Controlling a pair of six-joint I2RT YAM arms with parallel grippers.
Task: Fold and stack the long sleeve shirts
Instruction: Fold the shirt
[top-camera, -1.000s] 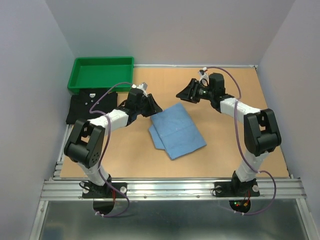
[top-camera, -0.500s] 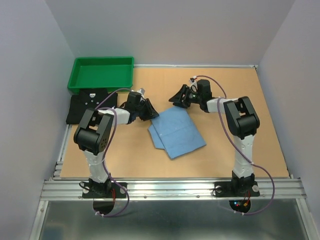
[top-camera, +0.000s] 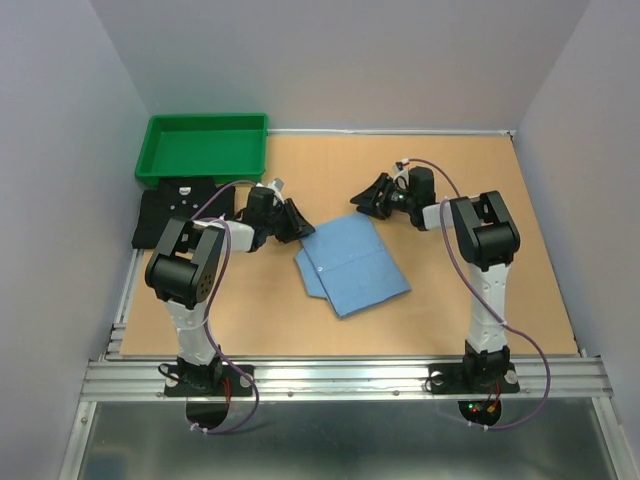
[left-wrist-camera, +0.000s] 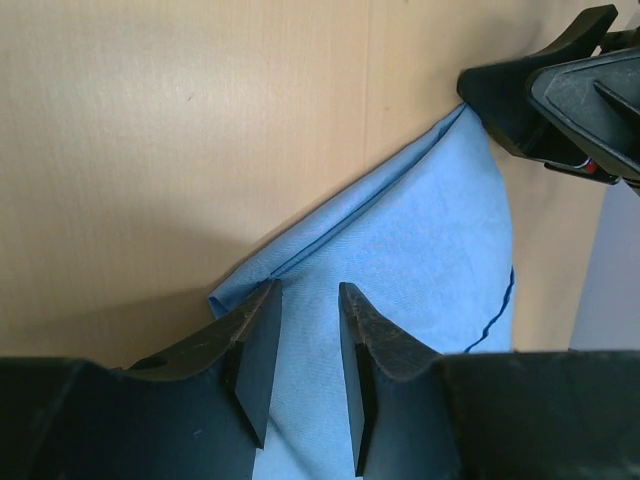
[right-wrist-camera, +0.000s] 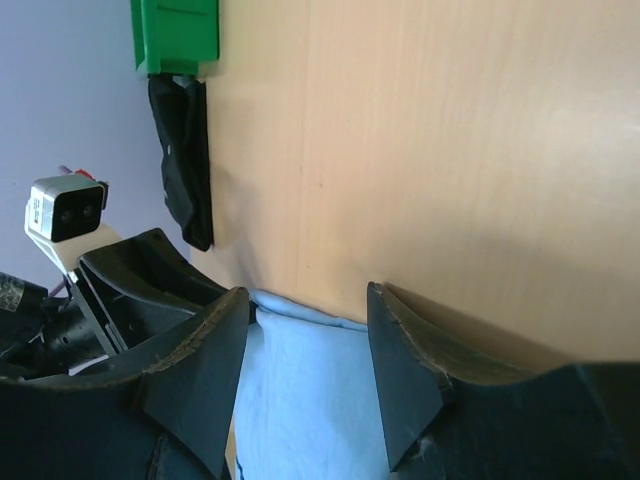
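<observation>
The light blue shirt (top-camera: 352, 265) lies folded into a tilted rectangle in the middle of the table. My left gripper (top-camera: 296, 224) is low over its far left corner, open, with flat cloth (left-wrist-camera: 420, 250) showing between the fingers (left-wrist-camera: 258, 345). My right gripper (top-camera: 364, 197) is at the far right corner, open wide, with the shirt's folded edge (right-wrist-camera: 310, 390) between its fingertips. The black shirt (top-camera: 180, 214) lies folded at the left, in front of the tray, and shows in the right wrist view as a dark strip (right-wrist-camera: 187, 165). Neither gripper pinches any cloth.
A green plastic tray (top-camera: 205, 128) stands at the back left corner, touching the black shirt's far edge. Grey walls close in the table on three sides. The two grippers face each other across the blue shirt's far edge, a hand's width apart.
Both grippers have dropped lower and settled at the blue shirt's far corners. The left jaws have narrowed slightly. The shirt's far edge has flattened a little.
</observation>
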